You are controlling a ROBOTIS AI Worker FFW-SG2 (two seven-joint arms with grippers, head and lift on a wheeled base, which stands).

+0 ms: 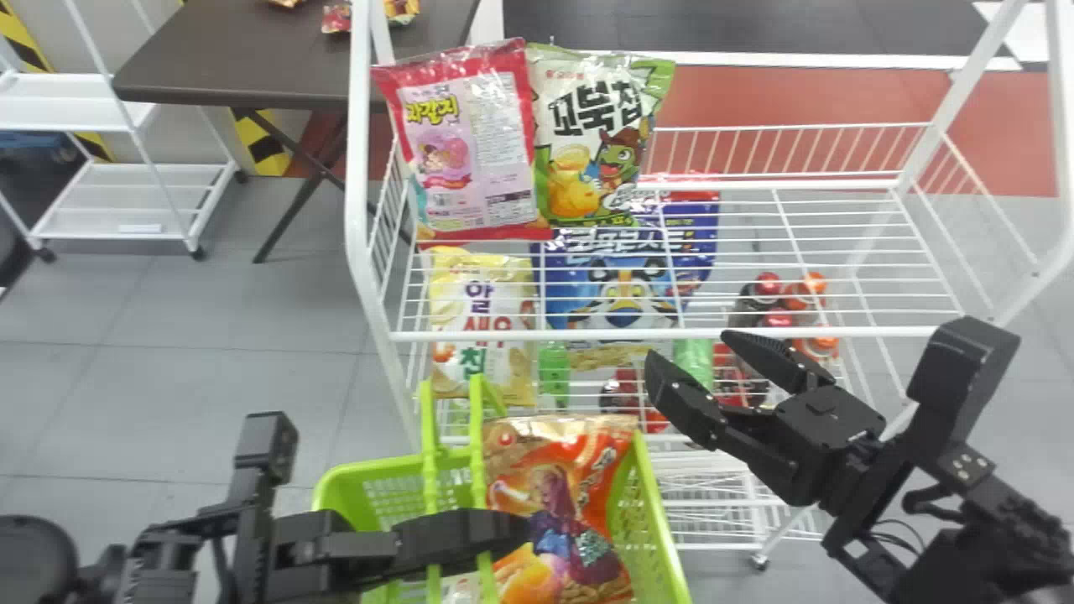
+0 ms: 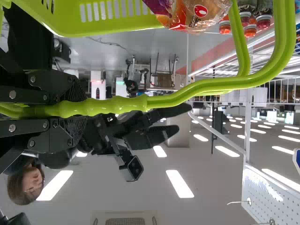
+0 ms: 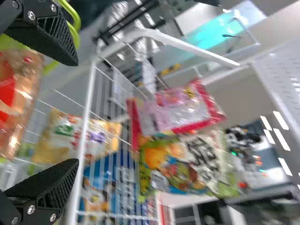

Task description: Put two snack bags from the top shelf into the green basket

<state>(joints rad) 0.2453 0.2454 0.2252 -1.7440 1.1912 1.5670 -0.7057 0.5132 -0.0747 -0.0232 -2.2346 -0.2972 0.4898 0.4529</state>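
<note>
Low at the left, my left gripper [image 1: 470, 537] is over the green basket [image 1: 663, 537]; in the left wrist view the left gripper [image 2: 61, 110] is shut on the basket's handle [image 2: 183, 96]. My right gripper [image 1: 688, 369] stands open in front of the rack, right of the basket and below the top shelf; in the right wrist view the right gripper [image 3: 70, 112] has nothing between its fingers. On the top shelf a pink snack bag [image 1: 470, 151] and a green-and-white snack bag [image 1: 587, 143] stand side by side at the left. An orange snack bag [image 1: 558, 503] lies in the basket.
The white wire rack [image 1: 839, 334] has a post at its left front. Under the top shelf are a yellow snack bag [image 1: 482, 319], a blue bag [image 1: 621, 285] and several red-capped bottles [image 1: 776, 319]. A dark table [image 1: 243, 59] stands behind at the left.
</note>
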